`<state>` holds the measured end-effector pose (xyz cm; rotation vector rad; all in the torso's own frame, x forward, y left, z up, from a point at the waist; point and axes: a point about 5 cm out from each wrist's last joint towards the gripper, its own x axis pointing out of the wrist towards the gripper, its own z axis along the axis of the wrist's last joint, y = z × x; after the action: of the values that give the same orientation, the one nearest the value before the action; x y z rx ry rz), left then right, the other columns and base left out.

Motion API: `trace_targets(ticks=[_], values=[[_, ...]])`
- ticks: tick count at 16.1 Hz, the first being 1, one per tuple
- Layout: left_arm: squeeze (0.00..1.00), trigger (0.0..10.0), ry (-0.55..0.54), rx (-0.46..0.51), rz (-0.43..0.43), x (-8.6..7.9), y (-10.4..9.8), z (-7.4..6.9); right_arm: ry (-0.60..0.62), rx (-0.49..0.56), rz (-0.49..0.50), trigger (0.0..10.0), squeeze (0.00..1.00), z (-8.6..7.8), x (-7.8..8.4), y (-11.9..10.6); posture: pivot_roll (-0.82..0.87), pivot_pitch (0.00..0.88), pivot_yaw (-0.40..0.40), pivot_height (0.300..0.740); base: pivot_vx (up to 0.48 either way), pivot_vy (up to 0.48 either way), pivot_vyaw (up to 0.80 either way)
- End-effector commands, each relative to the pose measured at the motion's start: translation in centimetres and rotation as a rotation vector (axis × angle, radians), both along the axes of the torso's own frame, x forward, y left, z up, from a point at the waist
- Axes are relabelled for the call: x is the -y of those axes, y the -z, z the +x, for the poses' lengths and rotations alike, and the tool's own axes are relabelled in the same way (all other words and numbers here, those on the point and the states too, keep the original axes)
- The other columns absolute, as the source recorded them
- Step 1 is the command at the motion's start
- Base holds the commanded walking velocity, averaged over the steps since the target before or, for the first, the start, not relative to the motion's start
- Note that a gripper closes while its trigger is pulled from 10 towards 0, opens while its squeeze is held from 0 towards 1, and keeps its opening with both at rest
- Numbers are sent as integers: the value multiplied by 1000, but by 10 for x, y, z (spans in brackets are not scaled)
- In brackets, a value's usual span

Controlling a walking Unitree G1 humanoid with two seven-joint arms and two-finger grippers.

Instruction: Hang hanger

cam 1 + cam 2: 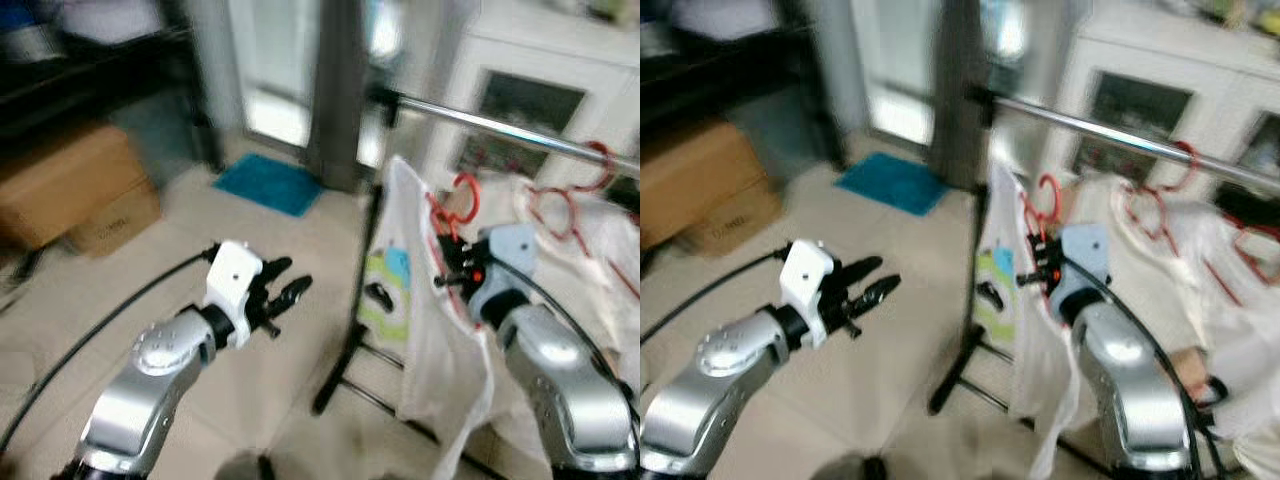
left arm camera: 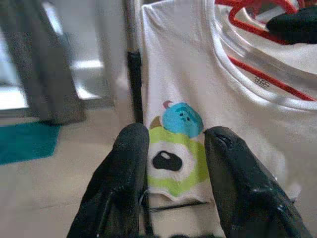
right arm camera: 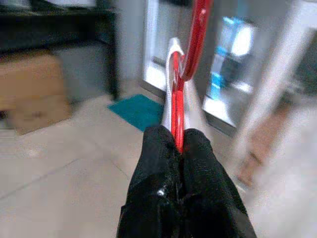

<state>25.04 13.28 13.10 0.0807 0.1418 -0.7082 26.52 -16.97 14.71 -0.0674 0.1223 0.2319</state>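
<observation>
**Red hanger clamped in the right gripper below the rail**

Left eye view: the right gripper holds a red hanger carrying a white T-shirt with a green and blue cartoon print, just under the metal rail of a black clothes rack. More red hangers with pale garments hang further along the rail. The left gripper hovers over pale floor tiles, close to the rack.

Right eye view: the same scene, with a cardboard box, a teal mat and a white cabinet behind.

Left wrist view: the left fingers stand apart, empty, framing the shirt's print.

Right wrist view: the right fingers are pressed together on the hanger's red neck, its hook curving above
</observation>
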Motion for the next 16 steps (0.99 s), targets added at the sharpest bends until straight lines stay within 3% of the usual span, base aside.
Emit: trace_targets(ticks=[1, 3, 4, 5, 6, 7, 8, 9, 15, 16], values=[[0, 10000, -6, 13, 22, -1, -1, 5, -85, 49, 26, 0, 0, -1, -13, -9, -69, 0, 10, 740, 0, 0, 0], [0, 10000, 10, 23, 32, 0, -2, 15, -200, 56, 64, 0, 0, -1, -28, -15, -67, 0, 7, 740, 0, 0, 0], [188, 10000, 2, 33, 24, 0, -4, 23, -254, 62, 99, 0, 0, -3, -36, -18, -70, 0, 14, 740, 0, 0, 0], [725, 10000, -13, 35, 30, -1, -5, 29, -282, 67, 123, 0, 0, -4, -41, -20, -73, 0, 19, 740, 0, 0, 0], [1000, 10000, -66, 80, 68, 1, -10, 46, -350, 77, 164, 0, 0, -9, -49, -25, -76, 0, 17, 740, 0, 0, 0], [1000, 10000, -90, 112, 70, 3, -15, 55, -381, 79, 180, 0, 0, -11, -52, -27, -77, 0, 13, 740, 0, 0, 0], [851, 10000, -95, 132, 72, 5, -18, 60, -400, 82, 184, 0, 0, -12, -53, -28, -78, 0, 13, 740, 0, 0, 0], [0, 10000, -113, 162, 70, 7, -22, 67, -442, 91, 200, 0, 0, -14, -57, -31, -80, 0, 19, 740, 0, 0, 0], [0, 10000, -31, 234, 26, 31, -27, 80, -501, 93, 208, 0, 0, -18, -62, -31, -114, 0, 50, 740, 0, 0, 0], [0, 549, -28, 249, 33, 32, -25, 80, -495, 91, 201, 0, 0, -16, -62, -30, -114, 0, 48, 740, 0, 0, 0]])
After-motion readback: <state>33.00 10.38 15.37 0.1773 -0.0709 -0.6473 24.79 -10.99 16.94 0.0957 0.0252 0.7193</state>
